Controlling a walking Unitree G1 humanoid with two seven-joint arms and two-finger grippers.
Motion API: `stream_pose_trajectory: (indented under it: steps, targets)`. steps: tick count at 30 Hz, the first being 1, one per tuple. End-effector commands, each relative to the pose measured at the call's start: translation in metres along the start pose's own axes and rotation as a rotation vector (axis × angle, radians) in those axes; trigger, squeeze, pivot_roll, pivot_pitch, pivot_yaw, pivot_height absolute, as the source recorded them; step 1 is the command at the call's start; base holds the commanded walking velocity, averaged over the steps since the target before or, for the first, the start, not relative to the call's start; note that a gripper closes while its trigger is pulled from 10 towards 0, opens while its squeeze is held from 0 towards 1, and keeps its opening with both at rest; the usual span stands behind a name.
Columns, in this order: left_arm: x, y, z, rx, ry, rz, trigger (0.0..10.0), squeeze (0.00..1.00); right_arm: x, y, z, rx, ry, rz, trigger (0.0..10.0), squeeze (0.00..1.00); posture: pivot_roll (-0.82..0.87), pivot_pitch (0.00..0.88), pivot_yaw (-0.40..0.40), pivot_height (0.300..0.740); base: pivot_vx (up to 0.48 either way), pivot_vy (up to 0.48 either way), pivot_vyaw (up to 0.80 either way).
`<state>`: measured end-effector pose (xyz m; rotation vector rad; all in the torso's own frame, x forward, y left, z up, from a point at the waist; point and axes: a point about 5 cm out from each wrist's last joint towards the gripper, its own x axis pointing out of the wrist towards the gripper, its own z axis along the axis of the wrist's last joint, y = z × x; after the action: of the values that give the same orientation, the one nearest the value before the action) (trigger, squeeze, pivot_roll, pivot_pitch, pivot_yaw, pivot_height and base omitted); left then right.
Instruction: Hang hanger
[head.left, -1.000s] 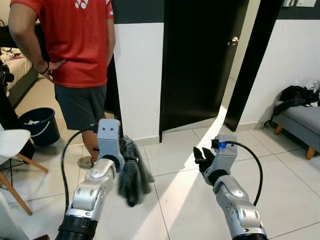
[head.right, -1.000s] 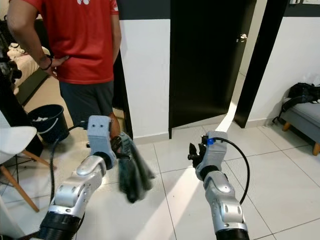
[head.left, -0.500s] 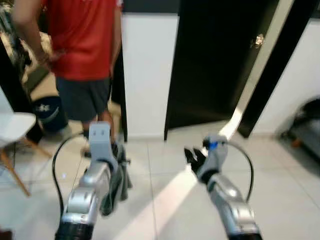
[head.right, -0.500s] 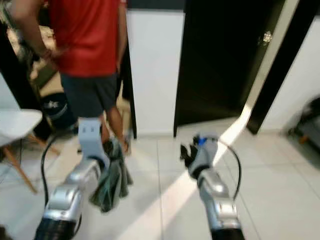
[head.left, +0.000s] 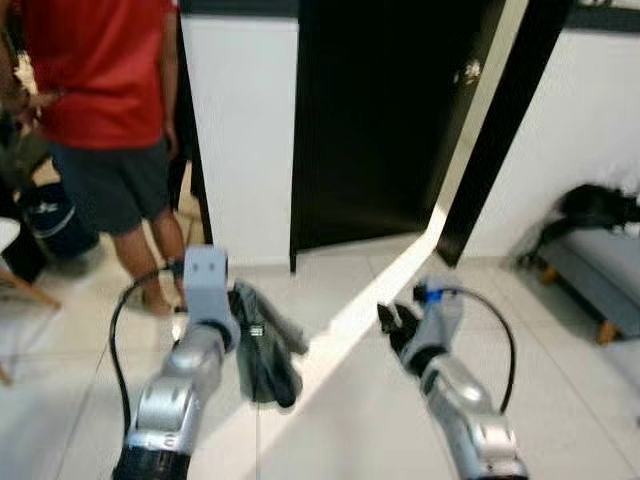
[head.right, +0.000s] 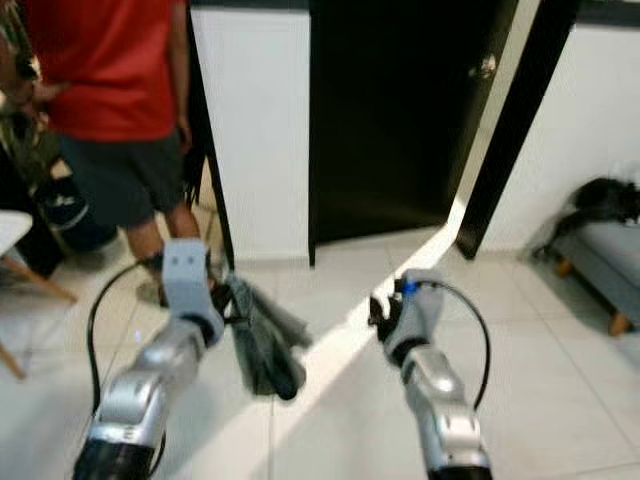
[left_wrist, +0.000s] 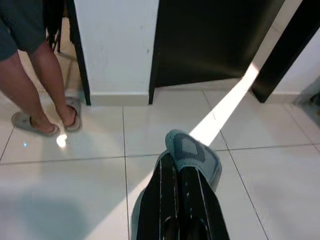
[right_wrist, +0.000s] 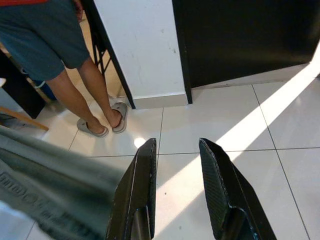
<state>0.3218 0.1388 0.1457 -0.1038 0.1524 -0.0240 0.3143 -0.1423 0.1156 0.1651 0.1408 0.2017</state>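
Left hand (head.left: 243, 318) closed around dark garment (head.left: 266, 347), hanging just below

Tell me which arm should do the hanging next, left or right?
Left, most likely. The left pincer is already shut on the grey garment, which hangs from it above the floor. The right pincer is open and holds nothing, so it could steady things.

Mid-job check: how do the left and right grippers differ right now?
The left gripper is shut on a dark grey garment that dangles beside it; the right gripper holds nothing, its jaws apart over bare tile. The left sits slightly higher and nearer the person; the right sits toward the sofa. Both are raised ahead of the robot, facing the black door.
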Motion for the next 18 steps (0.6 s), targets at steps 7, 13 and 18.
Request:
stream_pose_trajectory:
  steps: [7, 13, 18]
  targets:
    - [0.0001, -0.0043, 0.001, 0.027, 0.0, -0.014, 10.0, 0.0, -0.0012, -0.0037, -0.0015, -0.004, 0.017, -0.015, 10.0, 0.0, -0.09, 0.053, -0.029, 0.735, 0.0, -0.48, 0.0]
    - [-0.0008, -0.0031, 0.0016, 0.023, -0.001, -0.005, 10.0, 0.0, -0.0009, -0.0028, -0.002, -0.007, 0.021, -0.009, 10.0, 0.0, -0.09, 0.052, -0.031, 0.735, 0.0, -0.48, 0.0]
    - [-0.001, -0.0028, 0.0022, 0.025, -0.004, -0.003, 10.0, 0.0, -0.0008, -0.0021, -0.0028, -0.01, 0.026, -0.005, 10.0, 0.0, -0.1, 0.051, -0.033, 0.735, 0.0, -0.48, 0.0]
